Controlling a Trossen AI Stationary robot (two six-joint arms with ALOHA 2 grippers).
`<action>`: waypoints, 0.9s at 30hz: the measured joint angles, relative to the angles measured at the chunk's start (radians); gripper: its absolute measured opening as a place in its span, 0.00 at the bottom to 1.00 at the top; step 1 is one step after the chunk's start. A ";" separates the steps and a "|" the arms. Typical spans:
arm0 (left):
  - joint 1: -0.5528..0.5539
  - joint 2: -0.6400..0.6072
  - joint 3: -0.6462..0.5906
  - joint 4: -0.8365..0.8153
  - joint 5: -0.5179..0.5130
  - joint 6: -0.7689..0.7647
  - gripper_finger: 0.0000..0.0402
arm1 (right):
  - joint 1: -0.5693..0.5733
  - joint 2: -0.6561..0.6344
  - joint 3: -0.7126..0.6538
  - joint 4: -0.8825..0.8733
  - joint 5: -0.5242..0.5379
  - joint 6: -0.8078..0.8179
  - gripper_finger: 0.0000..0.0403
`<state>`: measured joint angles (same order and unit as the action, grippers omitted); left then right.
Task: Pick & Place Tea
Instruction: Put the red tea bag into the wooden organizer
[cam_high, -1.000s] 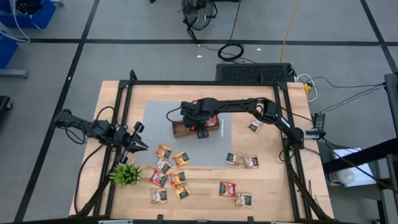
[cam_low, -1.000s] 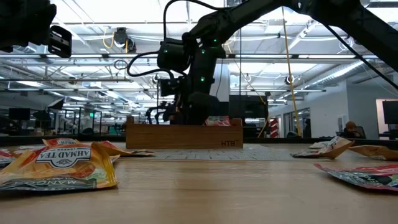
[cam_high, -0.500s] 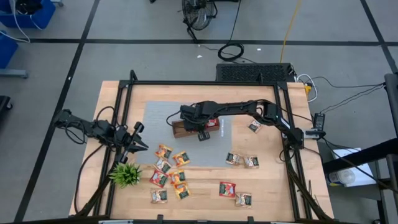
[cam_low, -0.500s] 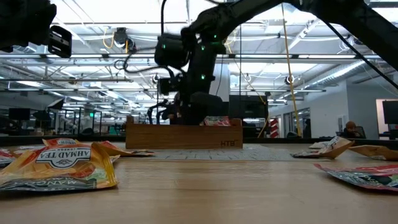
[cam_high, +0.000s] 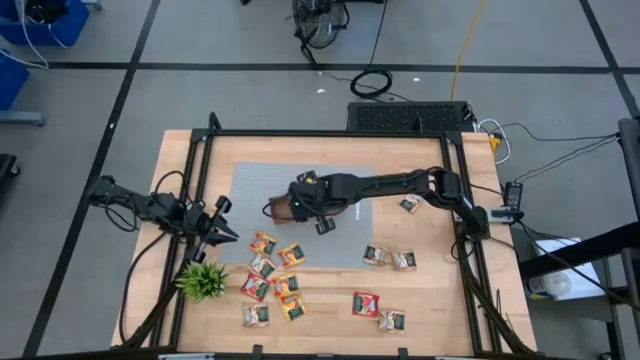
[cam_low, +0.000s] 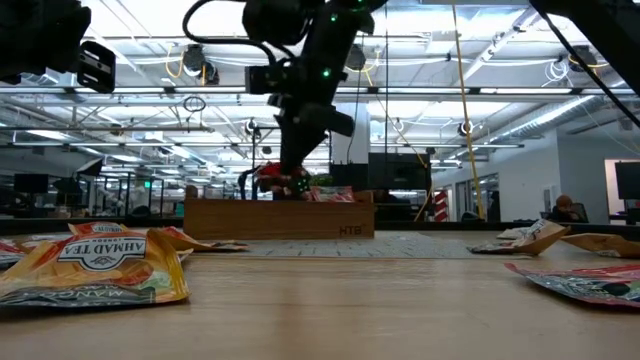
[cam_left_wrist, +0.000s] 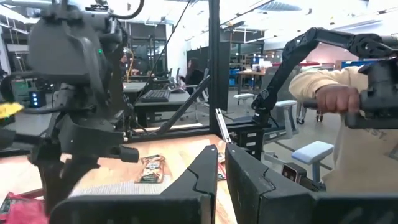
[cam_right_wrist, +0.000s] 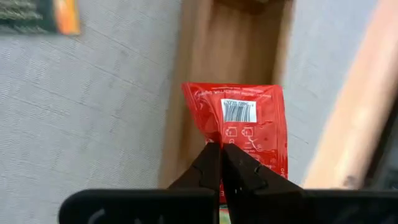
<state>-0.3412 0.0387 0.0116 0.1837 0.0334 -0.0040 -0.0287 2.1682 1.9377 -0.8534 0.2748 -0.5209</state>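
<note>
My right gripper hangs over the middle of the brown wooden tray and is shut on a red tea sachet. In the low view the red sachet shows at the fingertips, above the tray's rim. More sachets stick out of the tray. Several loose sachets lie flat on the table's near half. My left gripper waits shut at the table's left side, above the green plant. My right gripper pinches the red sachet between its two fingers at one edge, near a corner. The fingers slant down from above. The sachet stretches out beyond the fingertips, barcode side toward the wrist camera, over a tray compartment.
A grey mat lies under the tray. Loose sachets lie right of the mat, near the front edge and at the right. A black frame rims the table. A person's hand shows beyond the table.
My right gripper has risen and swung toward the table's left edge, rolling as it went. The wooden tray has slid a little toward the left with it. A red sachet now shows at the fingertips above the tray's rim.
</note>
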 joint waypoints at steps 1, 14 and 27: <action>0.000 0.000 0.000 0.000 0.000 0.000 0.09 | 0.006 -0.002 0.000 -0.018 0.033 -0.001 0.00; 0.000 0.000 0.000 0.000 0.000 0.000 0.09 | 0.066 -0.058 -0.217 -0.114 0.455 -0.114 0.00; 0.000 0.000 0.000 0.000 0.000 0.000 0.09 | 0.092 -0.229 -0.549 0.271 0.531 -0.296 0.00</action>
<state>-0.3410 0.0389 0.0116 0.1839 0.0334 -0.0040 0.0631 1.9387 1.3891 -0.5827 0.8054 -0.8165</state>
